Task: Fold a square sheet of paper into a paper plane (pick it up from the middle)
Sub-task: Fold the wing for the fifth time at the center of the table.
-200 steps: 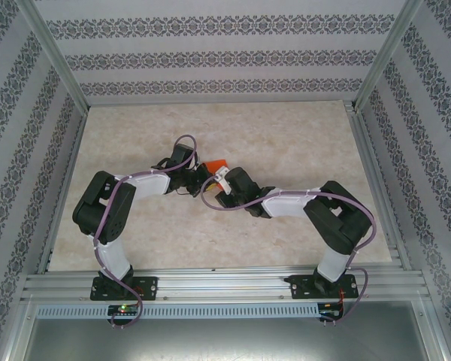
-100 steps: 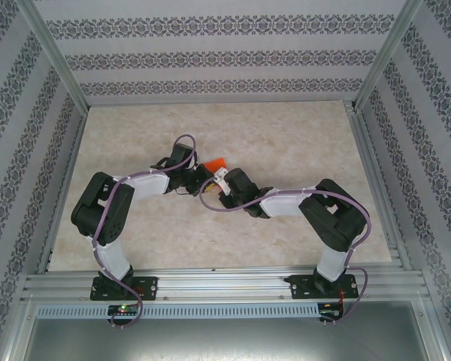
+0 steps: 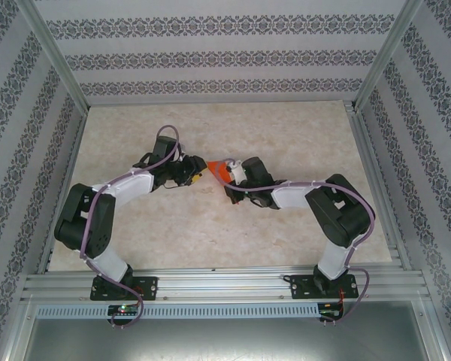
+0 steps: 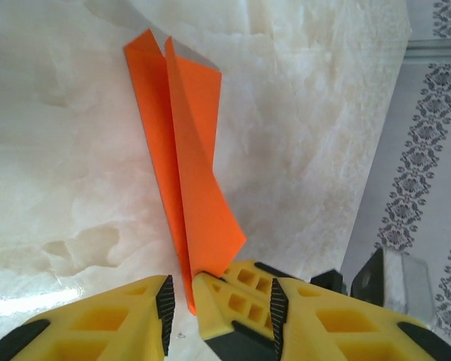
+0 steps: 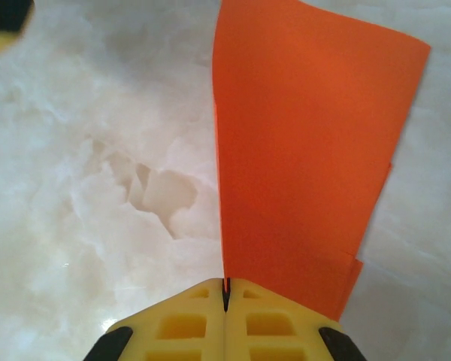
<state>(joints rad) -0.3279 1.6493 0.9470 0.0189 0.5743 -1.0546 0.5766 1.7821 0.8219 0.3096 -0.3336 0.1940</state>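
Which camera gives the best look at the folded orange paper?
Left wrist: the folded orange paper shows nearly whole, with its centre crease and layered flaps. The right wrist sees one flat face, cropped at the top. The top external view gives a small, distant orange patch.

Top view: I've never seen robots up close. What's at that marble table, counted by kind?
Robot arms: 2, the left arm and the right arm
Yellow-fingered grippers: 2, the left gripper and the right gripper
Sheets of paper: 1, the folded orange paper
Total: 5
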